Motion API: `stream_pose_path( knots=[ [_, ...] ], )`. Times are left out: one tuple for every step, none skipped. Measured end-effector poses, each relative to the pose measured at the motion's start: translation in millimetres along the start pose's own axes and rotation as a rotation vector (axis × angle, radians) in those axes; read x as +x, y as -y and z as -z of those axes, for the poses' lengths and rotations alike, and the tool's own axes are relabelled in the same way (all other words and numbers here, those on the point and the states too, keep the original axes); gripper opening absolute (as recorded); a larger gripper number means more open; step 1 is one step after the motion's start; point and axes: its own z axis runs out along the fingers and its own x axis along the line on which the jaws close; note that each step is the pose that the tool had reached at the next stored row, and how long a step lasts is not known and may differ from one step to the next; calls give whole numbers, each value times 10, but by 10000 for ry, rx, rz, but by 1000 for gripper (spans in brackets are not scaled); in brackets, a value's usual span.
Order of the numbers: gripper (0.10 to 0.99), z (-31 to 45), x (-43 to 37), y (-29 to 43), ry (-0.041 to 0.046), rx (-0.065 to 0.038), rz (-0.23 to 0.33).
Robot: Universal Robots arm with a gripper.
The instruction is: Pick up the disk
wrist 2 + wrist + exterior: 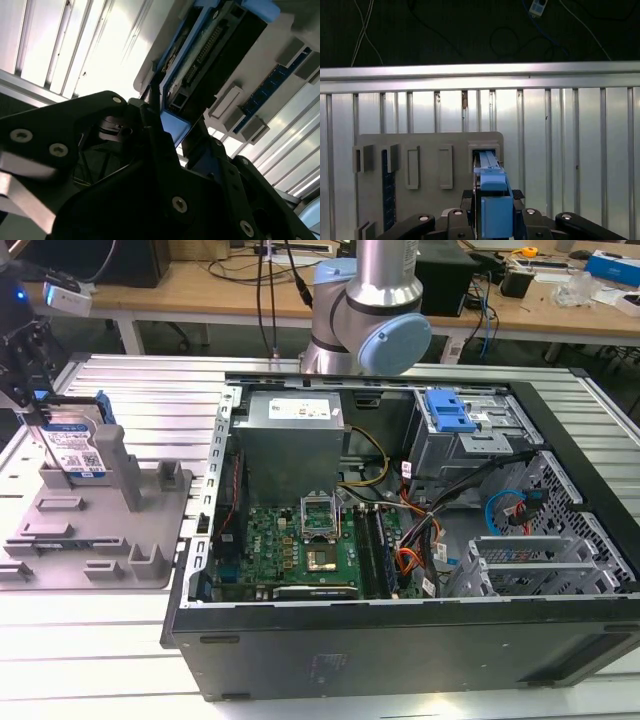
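Tool [40, 410] fingers sit at the exterior view's far left, closed on the top of the disk [78, 448], which stands on edge in the grey holder [95, 530]. In the first wrist view the black fingers [465, 220] flank the disk's blue rail [495, 210] on both sides, pressed against it, and the disk [487, 160] runs down into a slot of the holder [430, 150]. In the second wrist view the disk [210, 55] shows its connector edge and blue rail between the fingers [150, 130]; whether its lower end touches the slot floor is hard to tell. Holder and open computer case [400, 540] rest side by side on the ribbed metal surface [90, 660], the case on the exterior view's right.
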Motion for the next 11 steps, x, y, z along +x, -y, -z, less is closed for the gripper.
stream_pose_path(
  knots=[
    [376,-1,0,-1,0,1,0],
    [365,-3,0,-2,1,0,-1],
    [365,-4,0,-3,0,-1,-1],
    [365,-5,0,-3,0,-2,-1],
    [365,-7,0,-3,0,-1,0],
    [365,-7,0,-3,1,0,0],
    [365,-8,0,-3,1,0,-1],
    [365,-7,0,-3,2,3,-2],
    [365,59,5,-3,3,3,0],
    [365,148,7,-4,2,2,-1],
    [365,209,9,-5,2,2,-1]
  ],
)
